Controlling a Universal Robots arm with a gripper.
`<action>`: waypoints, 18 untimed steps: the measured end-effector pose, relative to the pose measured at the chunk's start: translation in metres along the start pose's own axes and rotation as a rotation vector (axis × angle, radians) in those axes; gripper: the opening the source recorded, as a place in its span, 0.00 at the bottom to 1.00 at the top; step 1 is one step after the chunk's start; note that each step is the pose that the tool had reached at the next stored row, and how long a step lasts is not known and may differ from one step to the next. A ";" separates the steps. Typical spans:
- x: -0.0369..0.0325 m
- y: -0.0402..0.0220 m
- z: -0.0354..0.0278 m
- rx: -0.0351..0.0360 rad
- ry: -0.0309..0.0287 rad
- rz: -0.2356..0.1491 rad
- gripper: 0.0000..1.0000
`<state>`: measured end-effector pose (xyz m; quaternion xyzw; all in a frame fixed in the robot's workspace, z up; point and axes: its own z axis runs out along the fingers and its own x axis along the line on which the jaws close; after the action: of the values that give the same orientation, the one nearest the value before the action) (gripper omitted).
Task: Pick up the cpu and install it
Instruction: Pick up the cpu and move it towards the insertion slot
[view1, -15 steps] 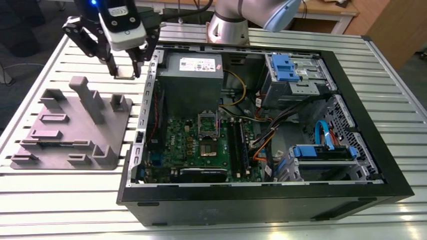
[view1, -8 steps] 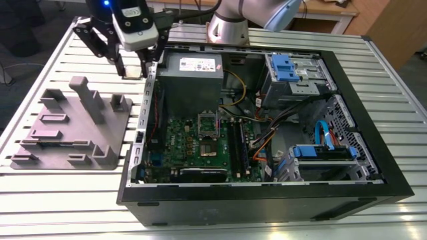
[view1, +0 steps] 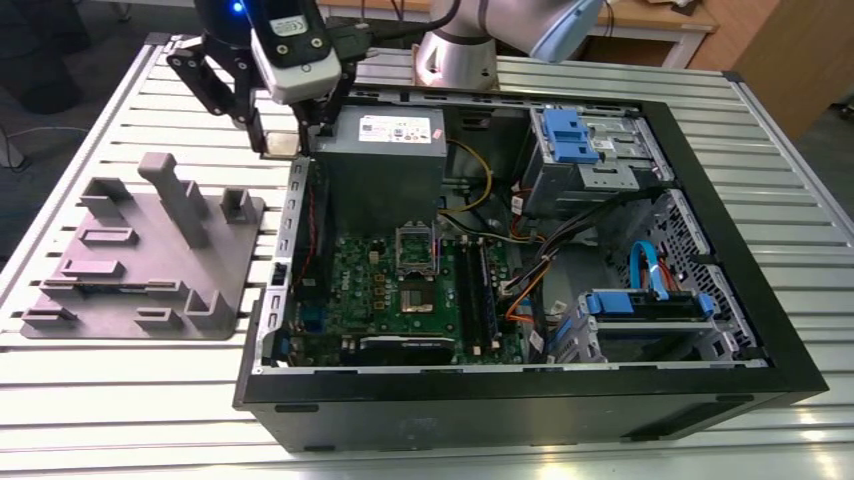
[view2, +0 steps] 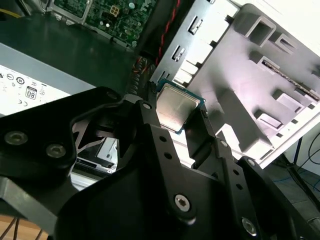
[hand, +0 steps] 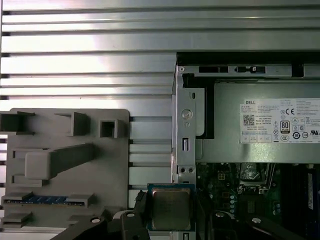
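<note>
We see the claw (view1: 283, 138) up in the air. It is squeezed shut on the cpu (view1: 280, 144). The cpu is a small, flat square with a shiny grey top. One black finger (view2: 152, 125) presses on one side of it and another finger presses on the other side. In the second wrist view we can see a thin green edge around the shiny top.

The cpu hangs over the far corner of the open computer box (view1: 534, 410), on the exterior view's left. It is right by the side wall of the box, close to the big grey power box (view1: 387, 165). It does not touch the wall or the power box.

The computer box lies flat on the metal desk (view1: 120, 420) with its side off, so we can look in. Inside is the green board (view1: 387, 295). On it we see the dark square socket (view1: 416, 250) with its metal frame flipped up. The socket is well apart from the cpu, past the power box.

Beside the computer box, on the exterior view's left, a grey plastic holder (view1: 147, 250) with many slots sits on the desk. The cpu is near it, but up higher and off to the side. The robot arm (view1: 467, 40) stands behind the computer box.
</note>
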<state>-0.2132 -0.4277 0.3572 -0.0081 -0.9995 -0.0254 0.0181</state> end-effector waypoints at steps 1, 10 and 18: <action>-0.0015 0.0000 -0.0001 0.0000 0.0002 0.000 0.47; -0.0123 0.0002 -0.0004 0.0000 0.0007 0.000 0.47; -0.0238 0.0004 -0.0008 -0.0001 0.0013 0.000 0.47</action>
<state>-0.1894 -0.4277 0.3572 -0.0081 -0.9995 -0.0254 0.0188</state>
